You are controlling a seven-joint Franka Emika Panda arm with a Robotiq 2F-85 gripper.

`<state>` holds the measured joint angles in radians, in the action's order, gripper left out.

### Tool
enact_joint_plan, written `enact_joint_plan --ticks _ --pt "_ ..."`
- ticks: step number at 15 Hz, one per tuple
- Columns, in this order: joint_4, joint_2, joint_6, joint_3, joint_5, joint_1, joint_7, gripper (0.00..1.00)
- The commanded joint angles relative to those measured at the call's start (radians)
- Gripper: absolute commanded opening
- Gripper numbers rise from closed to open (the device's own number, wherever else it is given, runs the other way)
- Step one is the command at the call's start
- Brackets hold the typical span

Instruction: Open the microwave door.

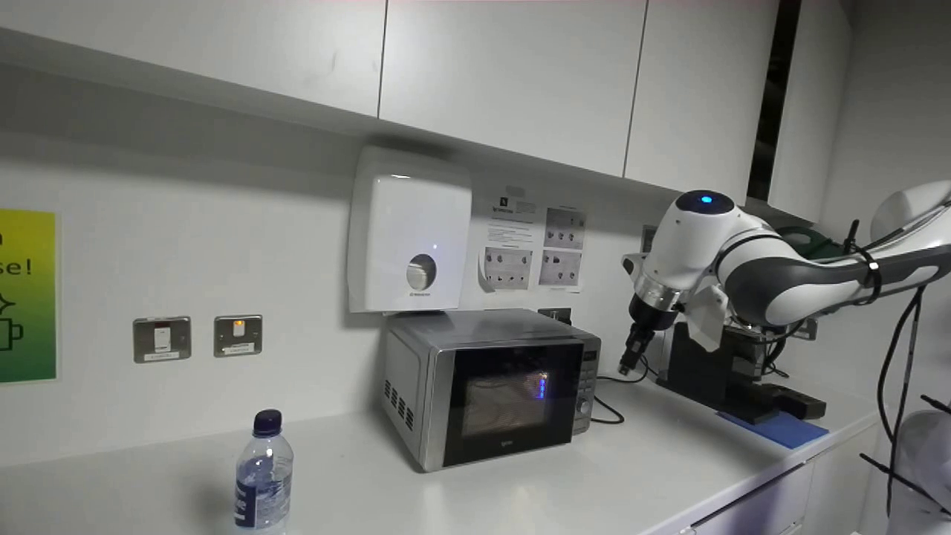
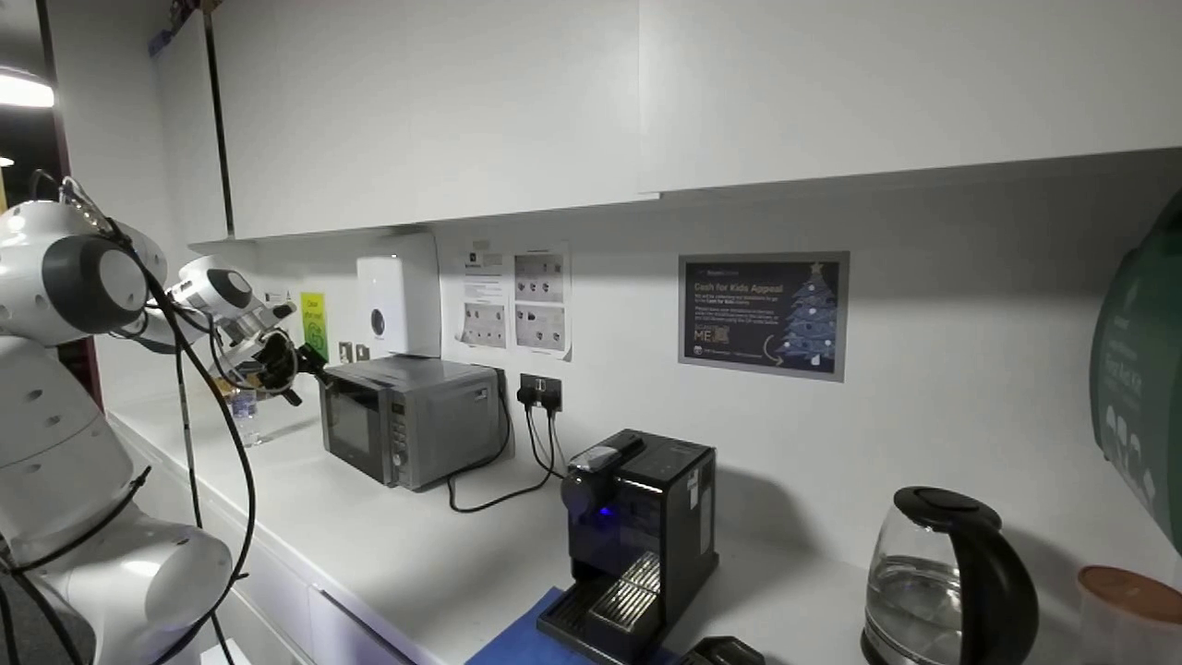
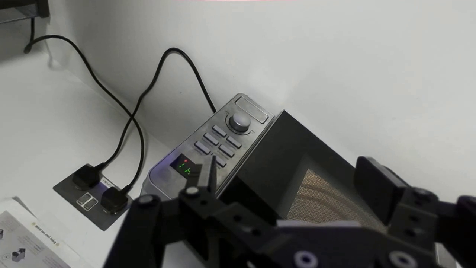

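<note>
The microwave door (image 1: pixel 513 405) is a dark glass panel, closed flush on the silver-grey microwave (image 1: pixel 483 327). It also shows in an exterior view as a dark front (image 2: pixel 355 429). My gripper (image 1: pixel 625 368) hangs tilted downward near the control-panel side, apart from the microwave as far as I can tell. In the wrist view the gripper (image 3: pixel 287 163) is open, its two fingers wide apart with nothing between them. Beyond them appear the door glass (image 3: pixel 279 149) and the control panel with its knob (image 3: pixel 240 122). The gripper's body hides the door's lower part there.
A water bottle (image 1: pixel 264 475) stands on the counter (image 1: pixel 356 483) left of the microwave. Above hang a white dispenser (image 1: pixel 412 230) and wall cabinets (image 1: pixel 513 74). Black cords (image 2: pixel 499 503) run to wall plugs. A coffee machine (image 2: pixel 646 517) and a kettle (image 2: pixel 933 573) stand farther along.
</note>
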<state>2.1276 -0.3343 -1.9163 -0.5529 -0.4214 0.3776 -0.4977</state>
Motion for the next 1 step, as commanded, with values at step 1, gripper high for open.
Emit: enact_joint_plan --ticks 1 --pt "-0.004 0.001 0.002 -0.011 0.004 -0.012 0.003 1.00"
